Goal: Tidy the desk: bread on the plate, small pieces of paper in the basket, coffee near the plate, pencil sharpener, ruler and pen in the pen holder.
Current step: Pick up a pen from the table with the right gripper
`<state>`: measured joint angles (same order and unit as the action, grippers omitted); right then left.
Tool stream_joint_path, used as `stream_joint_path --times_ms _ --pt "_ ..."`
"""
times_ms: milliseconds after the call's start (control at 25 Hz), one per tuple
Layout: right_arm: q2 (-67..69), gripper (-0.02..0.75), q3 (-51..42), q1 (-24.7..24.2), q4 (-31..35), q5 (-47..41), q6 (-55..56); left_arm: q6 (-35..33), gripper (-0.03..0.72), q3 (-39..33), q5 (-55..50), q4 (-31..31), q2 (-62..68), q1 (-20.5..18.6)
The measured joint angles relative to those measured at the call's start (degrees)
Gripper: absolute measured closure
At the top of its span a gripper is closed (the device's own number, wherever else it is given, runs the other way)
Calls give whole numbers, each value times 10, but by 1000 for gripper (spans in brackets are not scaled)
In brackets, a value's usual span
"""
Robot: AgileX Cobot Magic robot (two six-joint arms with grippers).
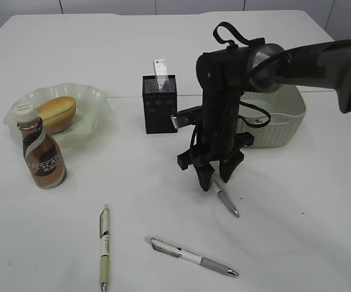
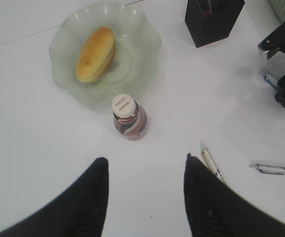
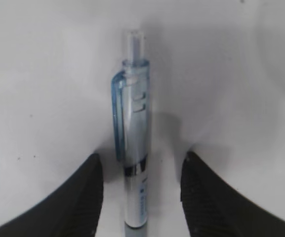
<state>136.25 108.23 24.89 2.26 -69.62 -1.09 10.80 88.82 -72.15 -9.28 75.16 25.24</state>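
pen under the right gripper: a blue-clip pen point(image 3: 132, 143) is lying flat on the desk point(image 1: 284, 243), running right down the gap between the two fingers, clip end sticking out past the tips.
right gripper: right gripper point(image 1: 215, 171) is pointing straight down over that pen with the fingers spread either side of it; looks like they're not touching the barrel, though I can't tell for sure.
left gripper: left gripper point(image 2: 144, 173) is hanging spread wide above bare desk, gripping nothing.
bread: bread point(image 1: 58, 114) is sitting on the plate point(image 1: 96, 97).
coffee: coffee point(image 1: 41, 158) is standing just beside the plate.
other pens: green pen point(image 1: 104, 246) and grey pen point(image 1: 190, 256) are lying near the front edge.
pen holder: pen holder point(image 1: 159, 106) is standing left of the basket point(image 1: 281, 125).
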Motion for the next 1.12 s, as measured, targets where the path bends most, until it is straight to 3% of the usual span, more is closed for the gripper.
stream_joint_path --times_ms 520,1120 --pt "0 650 0 0 0 0 0 0 320 0 0 -1 0 0" --pt "-25 661 -39 0 9 2 27 0 320 0 0 -9 0 0"
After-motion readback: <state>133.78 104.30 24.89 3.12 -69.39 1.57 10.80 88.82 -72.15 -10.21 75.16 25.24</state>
